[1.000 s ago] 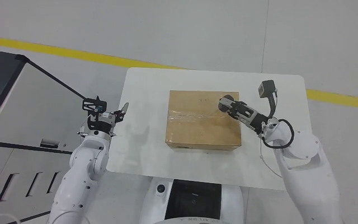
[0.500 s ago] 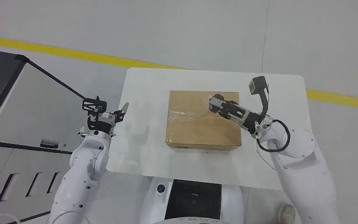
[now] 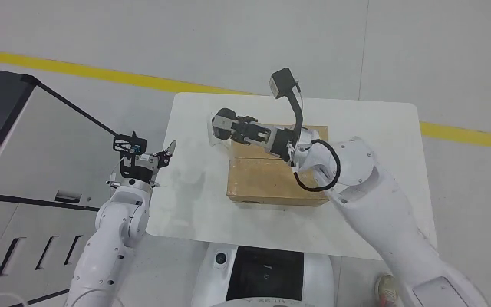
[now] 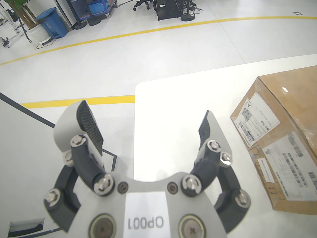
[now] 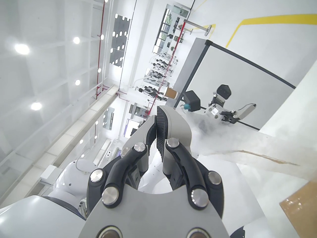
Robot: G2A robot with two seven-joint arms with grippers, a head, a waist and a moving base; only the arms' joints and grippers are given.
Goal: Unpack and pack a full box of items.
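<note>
The cardboard box (image 3: 276,180) (image 4: 284,130) (image 5: 302,199) sat closed near the middle of the white table (image 3: 368,215), with labels (image 4: 257,122) on its left side. The right gripper (image 3: 217,127) (image 5: 156,122) hung just past the box's far left corner, clenched on a strip of clear tape (image 5: 247,147) that ran back to the box. The left gripper (image 3: 165,150) (image 4: 146,120) hovered at the table's left edge, well apart from the box, fingers spread and empty

A lab hall: bin racks (image 4: 86,1), yellow floor line (image 4: 148,29).
</note>
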